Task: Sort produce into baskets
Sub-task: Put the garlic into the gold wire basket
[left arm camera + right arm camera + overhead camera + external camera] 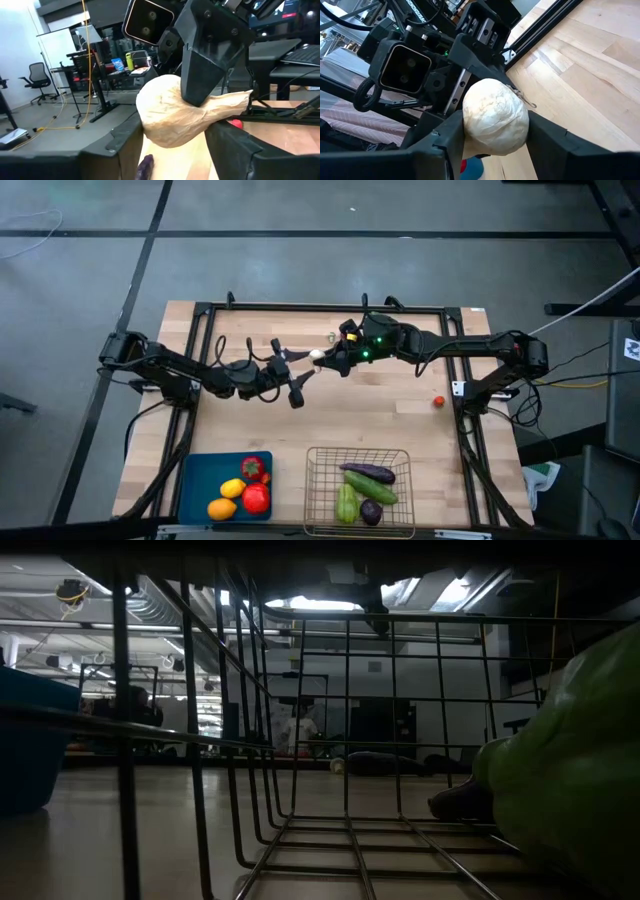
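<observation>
Above the middle of the table (400,420), the right gripper (327,358) pinches a white garlic bulb (316,355) between its fingers, meeting the left gripper (290,375), whose jaws are closing on either side of the bulb. Well away from the garlic, at the table's near edge, the blue tray (195,490) holds a lemon (233,488), an orange (221,508) and red pieces. Beside it, the wire basket (320,470) holds an eggplant (368,473) and green vegetables.

Robotics lab: office chair (36,80), whiteboard (57,50), exposed ceiling ducts (150,602).
</observation>
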